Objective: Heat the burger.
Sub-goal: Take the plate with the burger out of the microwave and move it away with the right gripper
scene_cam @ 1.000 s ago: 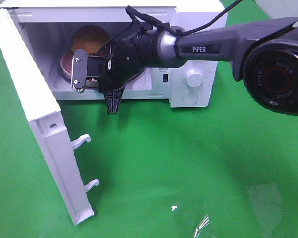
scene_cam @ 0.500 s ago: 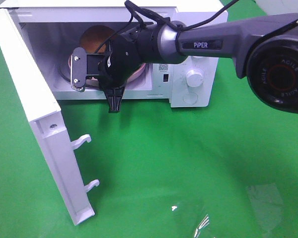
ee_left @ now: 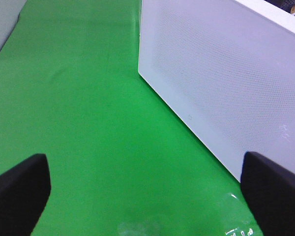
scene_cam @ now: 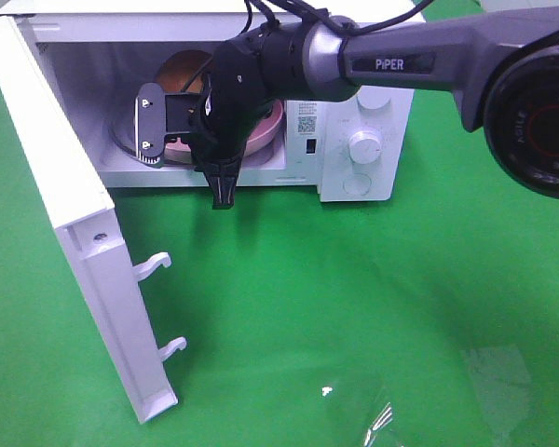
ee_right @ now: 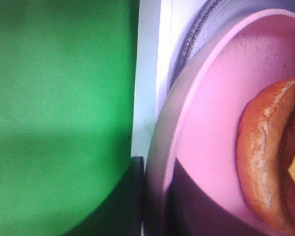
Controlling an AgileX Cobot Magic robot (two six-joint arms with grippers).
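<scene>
The burger (scene_cam: 182, 70) shows its golden-brown bun on the pink plate (scene_cam: 265, 130) inside the open microwave (scene_cam: 382, 102). My right gripper (scene_cam: 149, 130) reaches through the doorway from the right, and the arm hides most of the plate. In the right wrist view the plate's rim (ee_right: 160, 147) lies just in front of my right gripper (ee_right: 155, 209), which is not shut on it, with the burger (ee_right: 265, 162) just beyond. My left gripper (ee_left: 147, 191) is open with nothing in it, low over the green cloth beside the door's outer face (ee_left: 221, 83). The exterior high view does not show it.
The microwave door (scene_cam: 65, 214) swings wide open toward the front left, its two latch hooks (scene_cam: 154, 265) sticking out. A white dial (scene_cam: 363, 147) sits on the control panel. Green cloth (scene_cam: 354, 307) covers the table, and a clear plastic sheet (scene_cam: 382, 410) lies near the front edge.
My right arm has pushed further into the microwave opening, and its jaws are now close to the plate's rim. The plate and burger shifted right and deeper. The left gripper has stayed open.
</scene>
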